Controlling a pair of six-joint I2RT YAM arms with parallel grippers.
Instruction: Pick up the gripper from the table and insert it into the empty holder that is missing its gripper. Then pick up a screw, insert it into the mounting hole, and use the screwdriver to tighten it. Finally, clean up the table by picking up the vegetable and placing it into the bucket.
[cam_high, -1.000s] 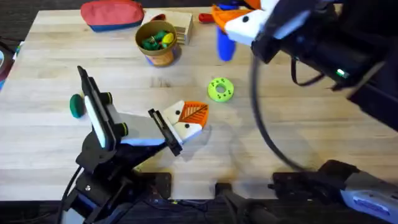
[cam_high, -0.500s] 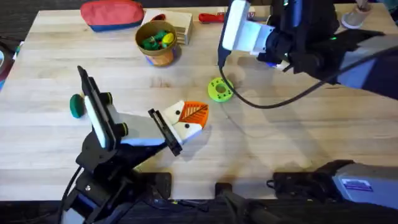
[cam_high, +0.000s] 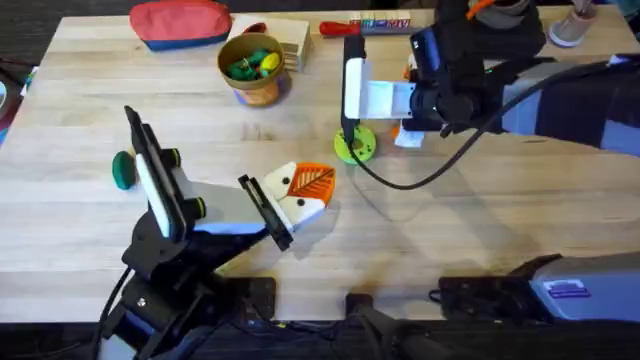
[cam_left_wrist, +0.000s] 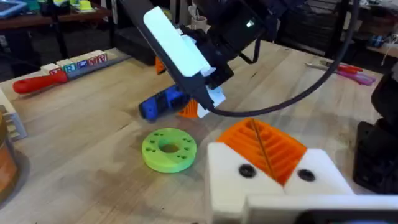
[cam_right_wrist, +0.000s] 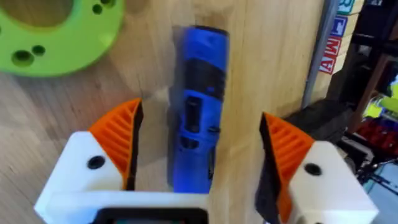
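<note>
With the fin (cam_high: 312, 181) seated in the holder (cam_high: 300, 208), your right gripper (cam_right_wrist: 198, 152) straddles the screwdriver (cam_right_wrist: 198, 106) unclosed; tightening and the vegetable (cam_high: 122, 170) remain, left gripper's state unclear.

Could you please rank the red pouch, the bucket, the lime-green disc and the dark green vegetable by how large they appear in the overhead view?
1. Red pouch, largest.
2. Bucket.
3. Lime-green disc, partly covered by the right arm.
4. Vegetable, smallest; it looks close to the disc, and an arm part hides its edge, so this order is unsure.
</note>
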